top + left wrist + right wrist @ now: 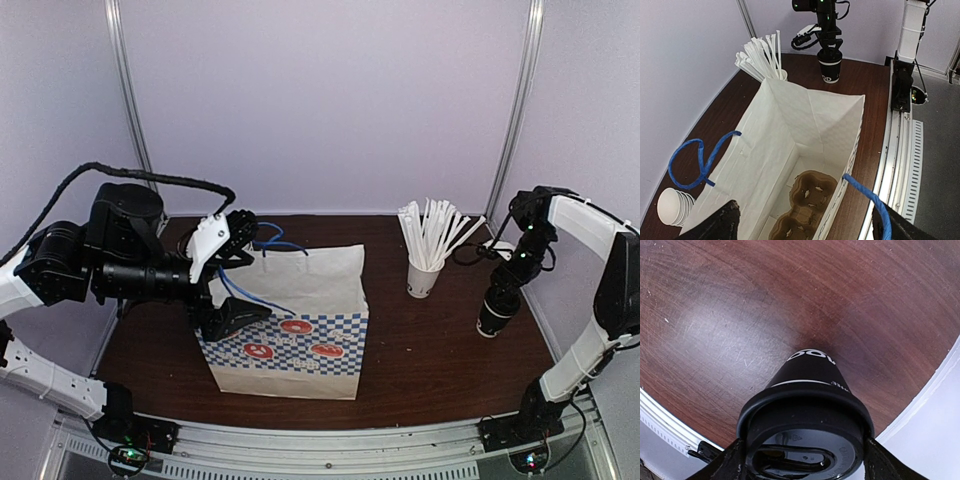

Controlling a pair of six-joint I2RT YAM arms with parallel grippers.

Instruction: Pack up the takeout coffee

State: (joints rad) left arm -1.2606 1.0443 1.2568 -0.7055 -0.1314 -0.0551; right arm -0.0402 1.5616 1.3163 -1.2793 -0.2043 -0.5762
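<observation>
Dark wood table, pale lilac walls. Takeout coffee upright at table's 3 o'clock; pale print, perhaps "OD". Checkered bag near centre: red round logos, unreadable. Right gripper fingers flank lid, contact unclear. Left gripper fingers wide at bag mouth.

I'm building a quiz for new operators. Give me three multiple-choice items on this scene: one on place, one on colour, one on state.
1. The takeout coffee stands: A inside the bag; B on the table; C on a shelf.
2. The bag's handles are: A red; B green; C blue.
3. The coffee's lid is: A on; B lying beside it; C missing.
Answers: B, it stands on the wood beyond the bag; C, both loops are blue; A, the black lid caps the cup.
</observation>
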